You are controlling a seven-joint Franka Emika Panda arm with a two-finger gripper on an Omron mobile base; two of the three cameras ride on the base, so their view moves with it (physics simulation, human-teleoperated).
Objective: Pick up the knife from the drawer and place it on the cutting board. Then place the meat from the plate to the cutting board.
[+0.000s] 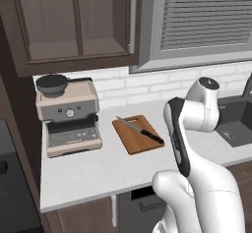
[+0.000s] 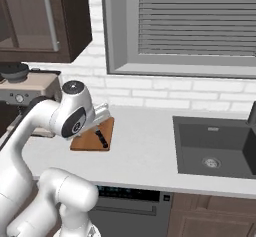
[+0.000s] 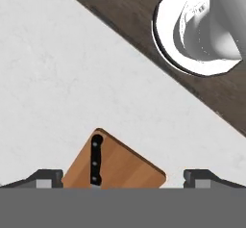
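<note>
The coffee machine (image 1: 69, 116) stands at the left end of the counter (image 1: 98, 170). Just right of it, the cutting board (image 1: 137, 133) lies flat, with the knife (image 1: 140, 130) resting diagonally on it. My gripper (image 3: 123, 181) hangs above the board's edge, fingers spread wide, holding nothing. The sink (image 2: 215, 148) sits at the far right.

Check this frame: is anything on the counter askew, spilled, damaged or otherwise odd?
Nothing stands out. The knife lies flat across the cutting board, blade toward the coffee machine, handle near the board's edge. The board sits at a slight angle on the counter, with no spill or damage visible.
</note>
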